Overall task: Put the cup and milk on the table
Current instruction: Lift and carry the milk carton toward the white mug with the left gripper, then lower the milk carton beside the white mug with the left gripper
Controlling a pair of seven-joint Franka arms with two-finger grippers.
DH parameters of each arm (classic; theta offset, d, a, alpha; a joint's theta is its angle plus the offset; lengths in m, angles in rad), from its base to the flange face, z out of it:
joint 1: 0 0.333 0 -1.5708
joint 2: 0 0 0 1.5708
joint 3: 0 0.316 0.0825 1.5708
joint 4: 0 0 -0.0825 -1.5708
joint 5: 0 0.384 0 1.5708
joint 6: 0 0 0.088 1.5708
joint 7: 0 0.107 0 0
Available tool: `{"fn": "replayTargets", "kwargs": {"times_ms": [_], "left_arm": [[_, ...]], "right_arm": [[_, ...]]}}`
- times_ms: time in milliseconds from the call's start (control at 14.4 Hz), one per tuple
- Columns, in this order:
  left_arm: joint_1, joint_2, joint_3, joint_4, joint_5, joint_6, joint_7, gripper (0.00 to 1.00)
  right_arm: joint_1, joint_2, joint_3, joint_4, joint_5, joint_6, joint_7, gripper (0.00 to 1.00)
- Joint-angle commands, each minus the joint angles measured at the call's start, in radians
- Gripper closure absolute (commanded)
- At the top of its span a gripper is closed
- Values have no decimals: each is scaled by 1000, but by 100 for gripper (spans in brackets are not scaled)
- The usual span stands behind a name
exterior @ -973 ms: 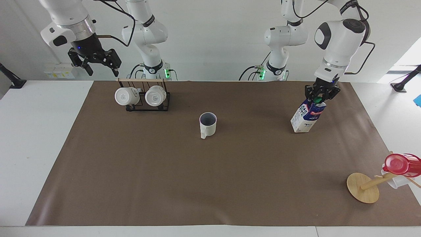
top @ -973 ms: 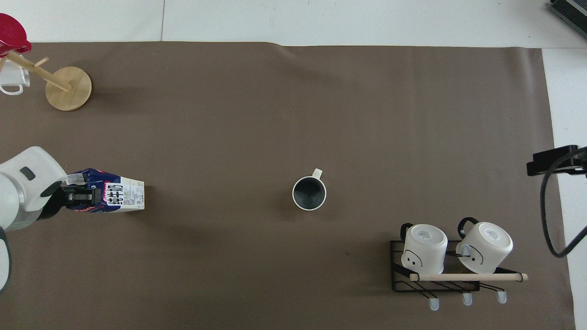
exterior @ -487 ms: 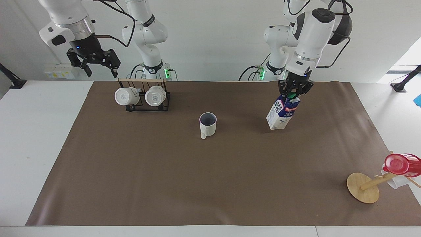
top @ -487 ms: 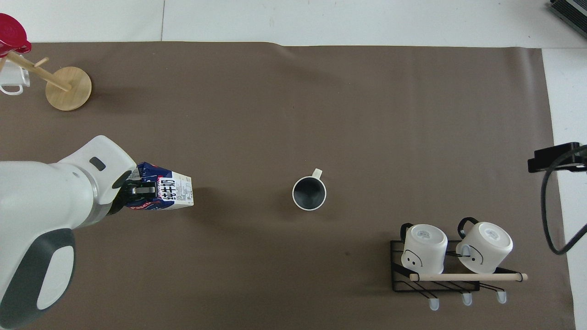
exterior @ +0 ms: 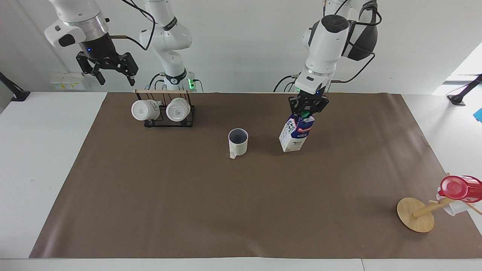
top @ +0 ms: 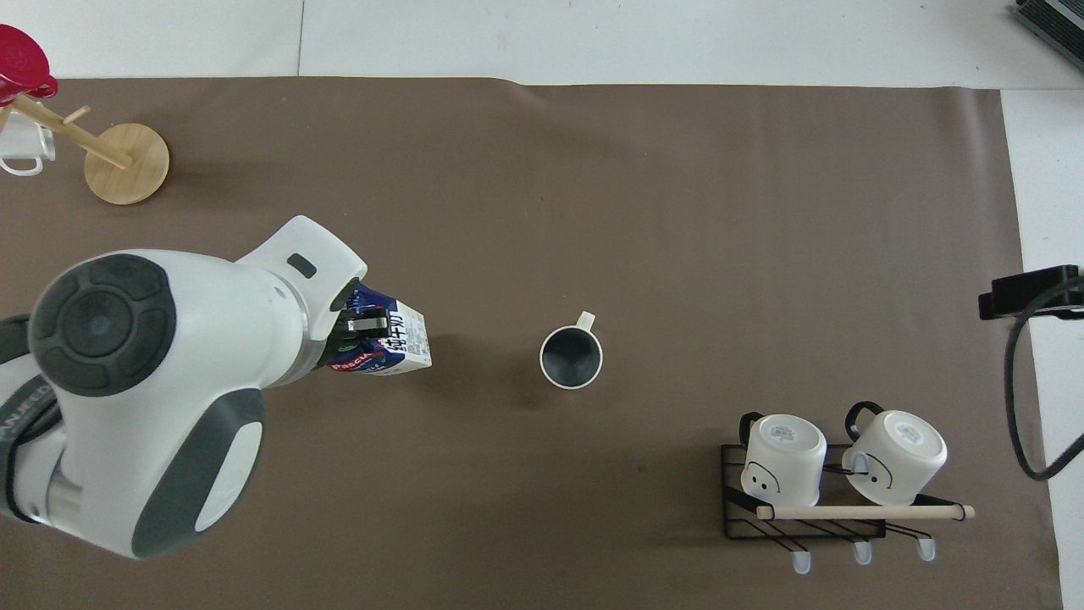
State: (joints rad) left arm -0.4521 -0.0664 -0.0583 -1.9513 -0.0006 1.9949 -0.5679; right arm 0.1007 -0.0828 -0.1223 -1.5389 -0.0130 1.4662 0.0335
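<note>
Your left gripper points straight down from a bent arm, its fingers pinching the top of the milk, which hangs tilted over the brown sheet of the table beside the cup. The cup stands upright mid-sheet. Your right gripper waits raised near the rack with 2 white mugs, fingers spread.

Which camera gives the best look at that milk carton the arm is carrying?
The facing view: the milk carton hangs tilted from the left gripper, its whole side and green cap visible. In the overhead view the arm covers the top end of the carton.
</note>
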Motion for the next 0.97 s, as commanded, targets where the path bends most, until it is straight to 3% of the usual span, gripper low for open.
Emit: {"fn": "replayTargets", "kwargs": {"times_ms": [0,278,904], "left_arm": [[-74,75,17,72,46,1,-108,63],[-134,126,15,66,97,58,-211,63],[-132,126,15,19,132,128,-176,63]], "right_arm": [[-9,-6,1,-1,16,2,-20,0],[-9,-6,1,-1,16,2,-20,0],[-7,-8,1,-1,16,2,-20,0]]}}
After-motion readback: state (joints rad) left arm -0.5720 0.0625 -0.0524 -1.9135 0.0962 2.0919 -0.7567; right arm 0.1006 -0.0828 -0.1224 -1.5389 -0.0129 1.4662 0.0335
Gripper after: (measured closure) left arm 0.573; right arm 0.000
